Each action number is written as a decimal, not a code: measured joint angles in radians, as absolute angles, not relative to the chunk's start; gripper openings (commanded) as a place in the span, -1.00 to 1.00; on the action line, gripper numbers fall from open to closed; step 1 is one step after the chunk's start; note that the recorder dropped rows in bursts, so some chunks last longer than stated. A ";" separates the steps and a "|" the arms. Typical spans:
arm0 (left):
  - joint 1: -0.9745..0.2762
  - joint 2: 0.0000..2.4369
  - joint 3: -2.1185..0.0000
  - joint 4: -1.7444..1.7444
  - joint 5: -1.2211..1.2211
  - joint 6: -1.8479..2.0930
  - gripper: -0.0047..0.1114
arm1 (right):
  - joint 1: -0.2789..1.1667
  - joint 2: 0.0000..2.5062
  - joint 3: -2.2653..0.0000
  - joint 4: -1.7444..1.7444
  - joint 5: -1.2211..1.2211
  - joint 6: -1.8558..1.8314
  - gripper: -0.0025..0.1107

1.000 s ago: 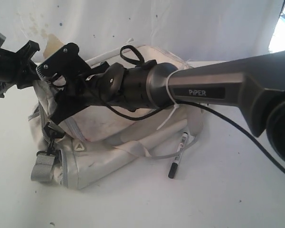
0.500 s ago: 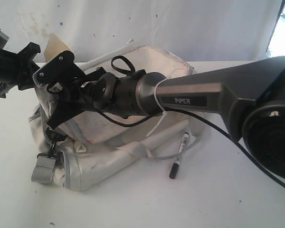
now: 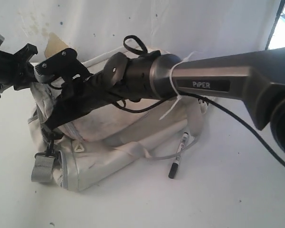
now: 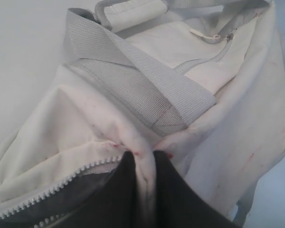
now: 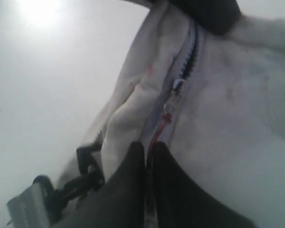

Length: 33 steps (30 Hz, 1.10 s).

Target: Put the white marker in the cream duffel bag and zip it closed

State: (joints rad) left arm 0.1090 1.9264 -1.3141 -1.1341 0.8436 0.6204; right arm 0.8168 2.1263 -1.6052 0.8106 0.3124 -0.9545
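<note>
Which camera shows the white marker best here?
The exterior view: the white marker lies in plain sight on the table beside the cream duffel bag. Both wrist views show bag fabric, no marker.

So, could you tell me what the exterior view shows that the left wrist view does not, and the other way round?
Only exterior: the white marker lying on the table beside the cream duffel bag, and the right arm reaching across. Only left wrist: close up, the fabric fold pinched in the left gripper, by the zipper teeth. Both: the bag.
</note>
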 measured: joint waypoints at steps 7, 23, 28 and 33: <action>0.110 1.926 -1.314 -1.139 0.790 0.582 -0.92 | 0.758 2.069 -1.605 0.616 0.613 -0.558 -0.96; 0.110 1.926 -1.314 -0.982 0.715 0.576 -0.92 | 0.738 1.928 -1.605 0.129 0.953 -0.207 -0.96; 0.108 1.926 -1.314 -0.962 0.700 0.589 -0.92 | 0.738 1.898 -1.605 0.081 0.955 -0.168 -0.96; 0.108 1.926 -1.314 -0.958 0.692 0.654 -0.84 | 0.738 1.894 -1.605 0.070 0.943 -0.160 -0.96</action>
State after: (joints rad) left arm 0.1078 1.9264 -1.3141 -0.9582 0.6916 0.6541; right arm 0.7383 1.8945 -1.6052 0.0698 0.9426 -0.1599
